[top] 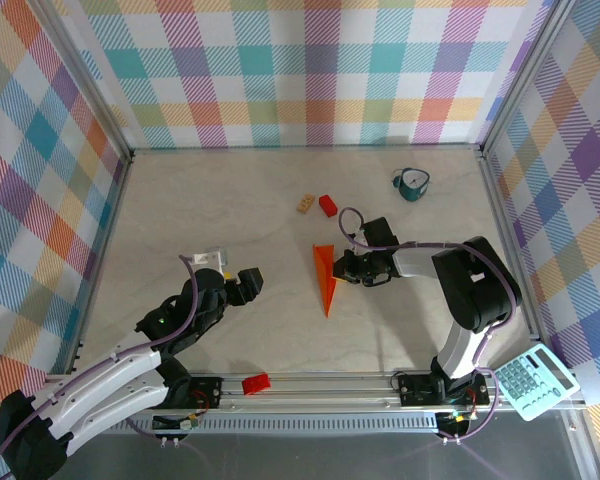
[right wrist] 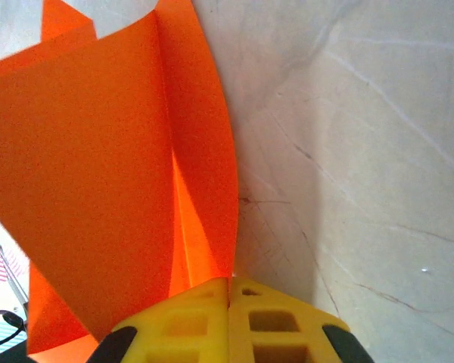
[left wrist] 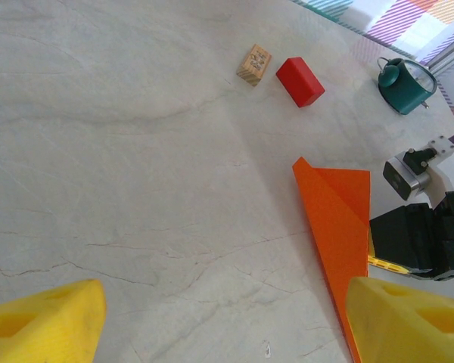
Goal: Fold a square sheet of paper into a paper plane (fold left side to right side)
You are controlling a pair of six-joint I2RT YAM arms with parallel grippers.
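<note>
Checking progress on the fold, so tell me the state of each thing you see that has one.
orange paper, folded into a narrow point, one layer curling up.
right claw, shut on the orange paper.
left claw, open, holding nothing.
red block, lying flat, untouched.
tan block, lying flat, untouched.

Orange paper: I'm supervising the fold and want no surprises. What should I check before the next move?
1. Right tool shut on the orange paper: ok.
2. Left tool open and apart from the paper: ok.
3. Red block and tan block well away from the paper: ok.
4. Flap lying flat: not ok, it curves up by the right tool.
5. Folded edges lined up: cannot tell.
</note>
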